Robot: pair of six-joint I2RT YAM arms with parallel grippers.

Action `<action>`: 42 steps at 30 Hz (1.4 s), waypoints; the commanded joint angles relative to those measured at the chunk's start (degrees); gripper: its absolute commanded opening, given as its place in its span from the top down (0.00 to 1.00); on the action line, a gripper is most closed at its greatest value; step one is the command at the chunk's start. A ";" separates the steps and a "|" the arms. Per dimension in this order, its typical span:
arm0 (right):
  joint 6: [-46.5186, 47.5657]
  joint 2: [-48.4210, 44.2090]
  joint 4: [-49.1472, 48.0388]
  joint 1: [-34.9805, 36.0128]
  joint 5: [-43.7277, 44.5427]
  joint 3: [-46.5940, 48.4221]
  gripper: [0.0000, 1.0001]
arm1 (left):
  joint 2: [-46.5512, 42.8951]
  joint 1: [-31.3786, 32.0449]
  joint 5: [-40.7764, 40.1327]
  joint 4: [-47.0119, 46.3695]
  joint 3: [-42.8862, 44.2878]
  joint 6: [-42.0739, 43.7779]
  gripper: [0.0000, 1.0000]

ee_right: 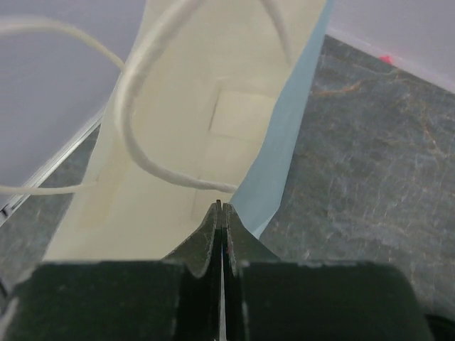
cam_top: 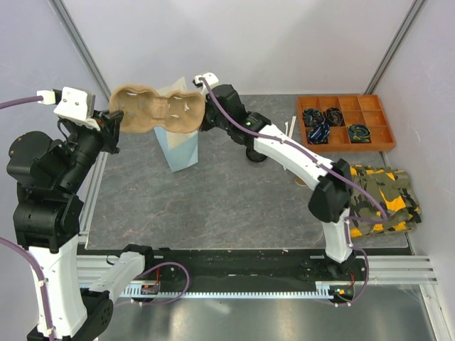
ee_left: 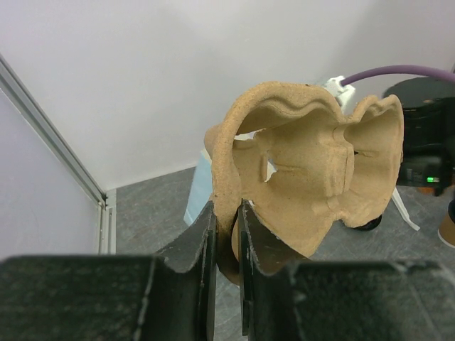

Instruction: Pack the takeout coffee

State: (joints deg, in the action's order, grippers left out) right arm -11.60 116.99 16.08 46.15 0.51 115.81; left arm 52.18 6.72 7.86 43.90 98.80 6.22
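My left gripper [cam_top: 114, 119] is shut on the left rim of the tan pulp two-cup carrier [cam_top: 158, 110] and holds it in the air over the light-blue paper bag [cam_top: 182, 149]. In the left wrist view the carrier [ee_left: 313, 170] is tilted, its rim between my left gripper's jaws [ee_left: 226, 213]. My right gripper [cam_top: 202, 119] is shut on the bag's right rim; its wrist view looks into the cream inside of the bag [ee_right: 178, 142] past my right gripper's tips [ee_right: 221, 207]. A tan cup [cam_top: 301, 182] shows as a sliver under the right arm and at the left wrist view's edge [ee_left: 448, 231].
A black round thing [cam_top: 256, 153] sits on the grey mat under the right arm; I cannot tell what it is. An orange compartment tray [cam_top: 345, 121] with dark bundles stands back right. A camouflage cloth [cam_top: 380, 199] lies at right. A white stick [cam_top: 290, 128] lies near the tray.
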 commanded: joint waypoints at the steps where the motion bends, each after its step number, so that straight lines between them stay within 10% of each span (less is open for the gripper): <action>1: -1.59 -10.18 1.15 0.34 -2.97 -8.29 1.00 | 0.20 -0.22 0.67 -2.94 0.95 -0.50 0.98; 12: -4.31 -19.34 1.59 0.08 -2.80 -17.46 1.00 | 0.90 -0.22 1.99 -2.85 0.60 -1.12 0.98; 16: -5.98 -17.94 -0.42 0.08 2.72 -14.92 0.47 | 1.08 -0.30 -0.12 -3.56 0.34 -2.26 0.98; 24: -5.81 -7.77 -7.19 0.08 6.69 -4.21 0.17 | 1.96 -1.89 -2.58 -4.79 1.04 -3.32 0.98; 42: 3.42 11.94 -27.39 3.95 19.96 12.34 0.08 | 2.49 -1.97 -4.25 -6.81 2.27 -3.14 0.98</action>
State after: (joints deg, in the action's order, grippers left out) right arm -11.64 126.61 -2.35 50.00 14.70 125.12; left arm 54.50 4.99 4.47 40.51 98.85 4.71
